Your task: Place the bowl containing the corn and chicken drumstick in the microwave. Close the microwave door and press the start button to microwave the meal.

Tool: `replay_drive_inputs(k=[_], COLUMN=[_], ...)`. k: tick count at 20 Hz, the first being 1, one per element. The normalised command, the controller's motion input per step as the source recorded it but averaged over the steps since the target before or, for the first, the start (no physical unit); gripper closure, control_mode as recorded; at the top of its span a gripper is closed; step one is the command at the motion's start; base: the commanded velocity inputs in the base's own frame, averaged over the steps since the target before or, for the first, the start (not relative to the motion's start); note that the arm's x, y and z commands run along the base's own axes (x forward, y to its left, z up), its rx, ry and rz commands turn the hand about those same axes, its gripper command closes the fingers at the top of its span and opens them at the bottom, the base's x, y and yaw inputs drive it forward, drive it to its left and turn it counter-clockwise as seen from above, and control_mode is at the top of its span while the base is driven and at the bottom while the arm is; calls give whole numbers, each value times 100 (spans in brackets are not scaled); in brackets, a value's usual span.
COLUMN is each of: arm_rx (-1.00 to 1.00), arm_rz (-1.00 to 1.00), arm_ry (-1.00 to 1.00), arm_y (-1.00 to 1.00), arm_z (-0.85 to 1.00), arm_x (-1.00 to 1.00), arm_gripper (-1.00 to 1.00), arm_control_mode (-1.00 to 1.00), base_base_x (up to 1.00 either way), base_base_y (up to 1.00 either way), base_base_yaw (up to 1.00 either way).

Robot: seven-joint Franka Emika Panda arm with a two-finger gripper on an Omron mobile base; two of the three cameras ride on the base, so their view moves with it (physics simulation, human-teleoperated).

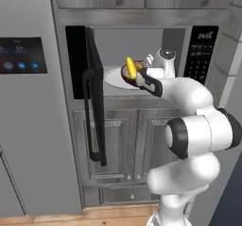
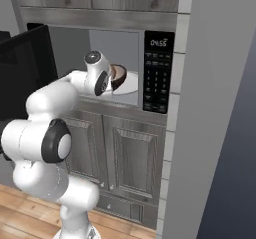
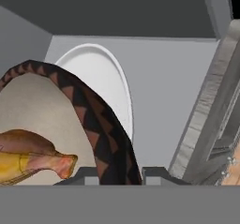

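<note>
Grey microwave cavity [image 1: 142, 43] surrounds the white turntable [image 3: 101, 78]; jaws pinch the round dark-brown patterned bowl's [image 3: 101, 134] rim at six o'clock. Tilting could spill yellow corn [image 1: 131, 67].

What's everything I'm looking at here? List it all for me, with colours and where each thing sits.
microwave: one, black, built into the wall of cabinets, grey inside
door: one, black, swung open to the left
turntable: one, white, on the microwave floor
bowl: one, dark brown with a triangle pattern on the rim, held over the turntable
corn: one, yellow, in the bowl
drumstick: one, brown-orange, in the bowl
fridge: one, grey with a screen, left of the microwave
cabinets: several, grey wood, above and below the microwave
floor: one, light wood
arm: one, white with dark joints, jaws clamped on the bowl's rim
</note>
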Motion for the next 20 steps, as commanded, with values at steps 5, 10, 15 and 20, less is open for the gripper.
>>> replay_drive_inputs(k=[5, 10, 15, 20], arm_rx=[0, 0, 0, -2], arm_rz=[-3, -3, -2, 0], arm_ry=[0, 0, 0, -6], arm_y=[0, 0, 8, 11], arm_z=[-17, -13, 0, 0], arm_x=[53, 55, 14, -31], arm_gripper=[100, -100, -100, -100], arm_control_mode=[-100, -100, -100, -100], base_base_x=[0, 0, 0, 0], base_base_y=[0, 0, 0, 0], base_base_yaw=[0, 0, 0, 0])
